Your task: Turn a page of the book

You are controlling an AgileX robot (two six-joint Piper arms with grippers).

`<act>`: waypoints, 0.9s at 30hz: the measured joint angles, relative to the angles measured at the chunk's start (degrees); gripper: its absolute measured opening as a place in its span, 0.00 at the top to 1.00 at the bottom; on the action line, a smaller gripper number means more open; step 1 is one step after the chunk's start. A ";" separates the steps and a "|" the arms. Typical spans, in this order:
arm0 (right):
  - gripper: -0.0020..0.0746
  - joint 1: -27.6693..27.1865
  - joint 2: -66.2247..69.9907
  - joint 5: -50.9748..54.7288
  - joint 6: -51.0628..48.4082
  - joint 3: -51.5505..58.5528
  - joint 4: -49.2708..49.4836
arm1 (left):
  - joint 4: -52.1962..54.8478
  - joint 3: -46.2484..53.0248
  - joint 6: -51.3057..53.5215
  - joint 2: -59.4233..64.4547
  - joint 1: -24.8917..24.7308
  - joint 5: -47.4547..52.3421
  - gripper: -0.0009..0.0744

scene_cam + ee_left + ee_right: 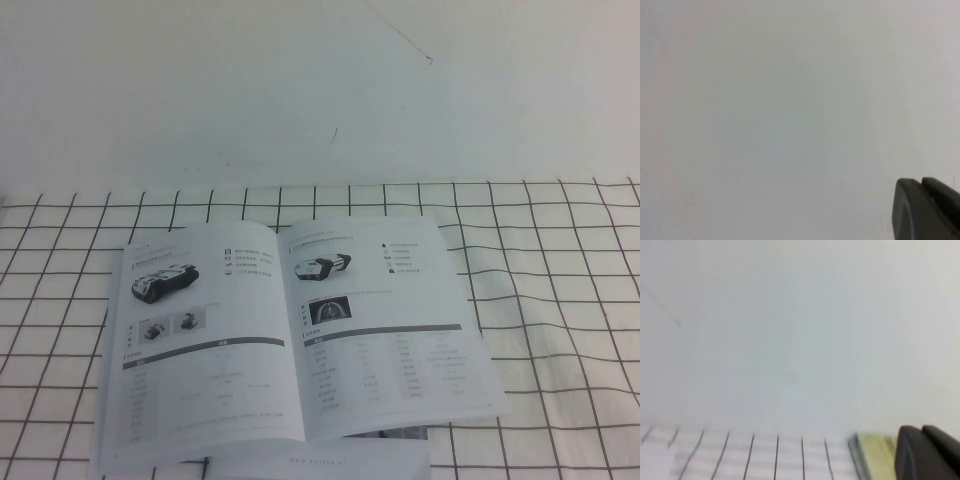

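Left gripper [927, 210] facing a blank white wall, right gripper [927, 452] well above the checked surface [560, 300], neither gripper's state something I can tell (only dark edges show), book [300, 340] lying open, right-hand page [390, 330] flat.

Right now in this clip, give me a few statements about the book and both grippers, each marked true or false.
1. The book lies open on the grid-patterned cloth. True.
2. The right gripper is pinching the page. False: it shows only at the edge of the right wrist view, away from the page.
3. The left gripper touches the book. False: the left wrist view shows only a blank white surface around it.
4. No arm appears in the high view. True.
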 joint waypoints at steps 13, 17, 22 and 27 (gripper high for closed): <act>0.98 0.00 0.00 -27.71 -0.07 0.00 0.15 | 0.62 0.00 -2.63 -0.39 0.00 -38.40 0.99; 0.98 0.00 0.00 -29.21 -0.88 0.00 1.97 | 0.70 0.00 -2.84 -0.39 0.00 -38.53 0.99; 0.98 0.00 0.00 -28.96 0.31 0.00 2.74 | 0.70 0.00 -4.94 -0.39 0.00 -27.65 0.99; 0.98 0.00 0.00 -18.04 7.77 -1.39 6.17 | 0.60 0.00 -7.51 -0.39 0.00 -17.04 0.99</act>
